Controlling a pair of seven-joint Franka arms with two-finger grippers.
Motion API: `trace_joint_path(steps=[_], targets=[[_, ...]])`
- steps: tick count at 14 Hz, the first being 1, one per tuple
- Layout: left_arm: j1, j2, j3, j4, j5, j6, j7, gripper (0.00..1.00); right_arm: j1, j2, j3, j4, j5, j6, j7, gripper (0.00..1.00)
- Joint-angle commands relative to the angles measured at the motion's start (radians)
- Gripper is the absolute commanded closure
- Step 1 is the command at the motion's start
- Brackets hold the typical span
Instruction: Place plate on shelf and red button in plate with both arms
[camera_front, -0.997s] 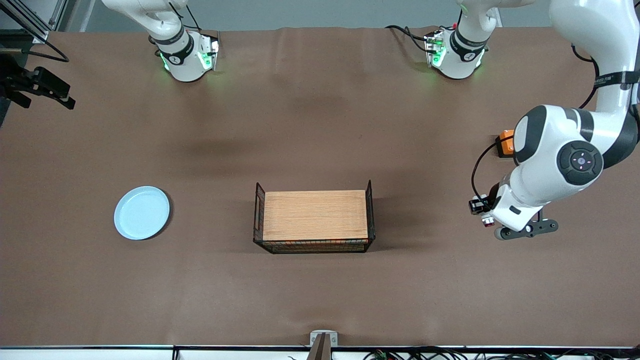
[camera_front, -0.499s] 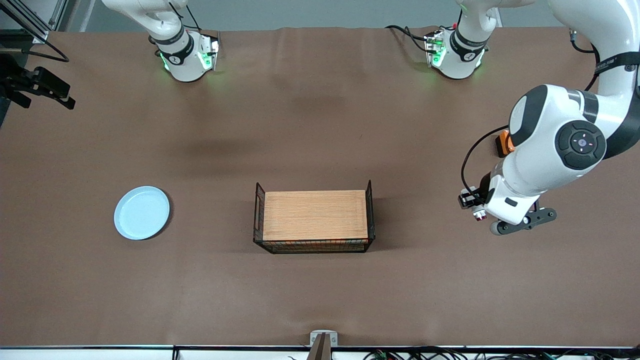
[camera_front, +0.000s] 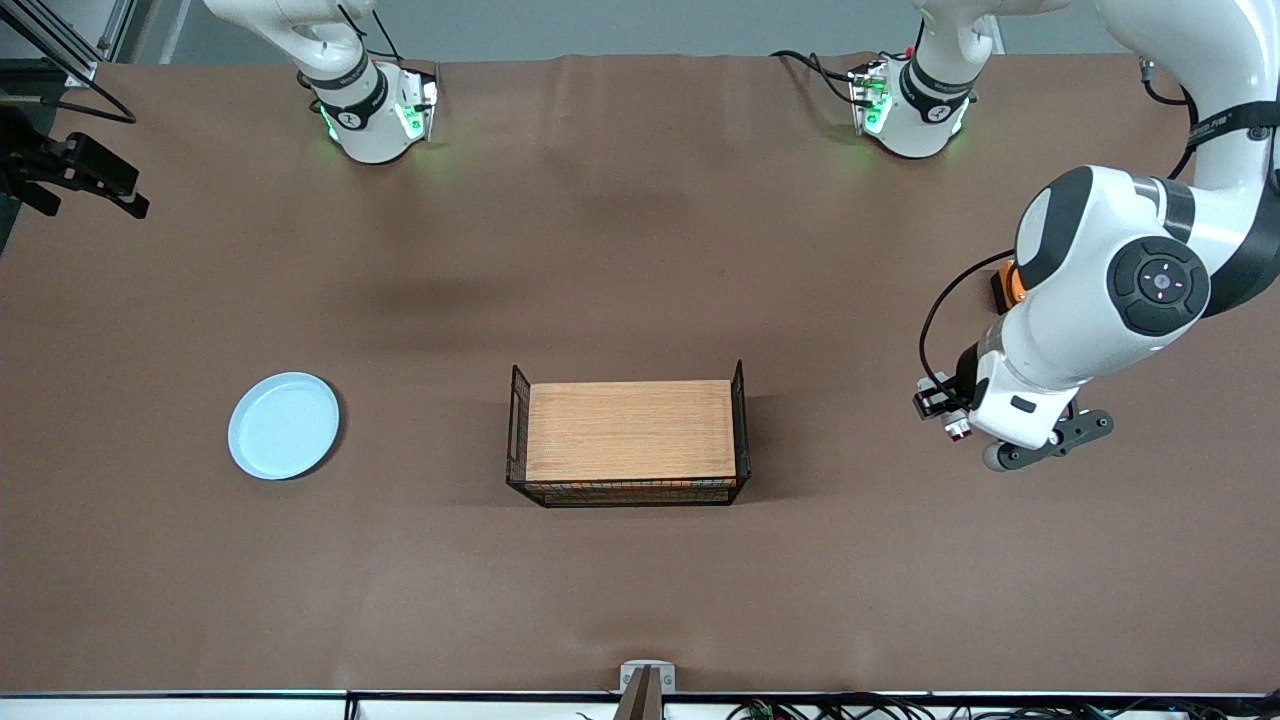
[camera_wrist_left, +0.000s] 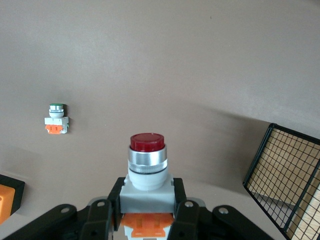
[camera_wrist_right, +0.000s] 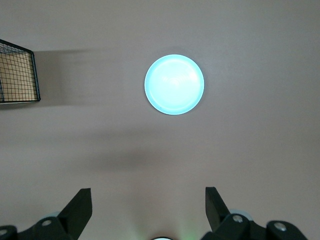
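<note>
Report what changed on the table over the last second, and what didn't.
The left pincer, shut on the red button, carried it in the air a short way toward the wire tray, most of it early in that second. The plate, the tray and the green-capped button stayed put. The right pincer hangs open, high over the table, its arm waiting.

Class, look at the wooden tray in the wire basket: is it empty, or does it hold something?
Empty. The front view shows the wooden tray bare; the plate lies on the table, and the left gripper holds the red button.
</note>
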Motion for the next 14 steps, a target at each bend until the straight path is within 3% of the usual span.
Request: trace_joint_path(steps=[1, 6, 14], targets=[[-0.004, 0.004, -0.001, 0.018, -0.011, -0.022, -0.018, 0.68, 0.001, -0.011, -0.004, 0.021, -0.002, -0.012, -0.009, 0.0], [-0.004, 0.007, -0.001, 0.018, -0.014, -0.022, -0.018, 0.68, -0.01, 0.089, -0.009, 0.044, -0.037, -0.001, -0.008, 0.0], [-0.004, 0.012, -0.001, 0.016, -0.014, -0.022, -0.018, 0.68, -0.045, 0.336, -0.011, 0.044, -0.043, 0.157, -0.023, 0.0]])
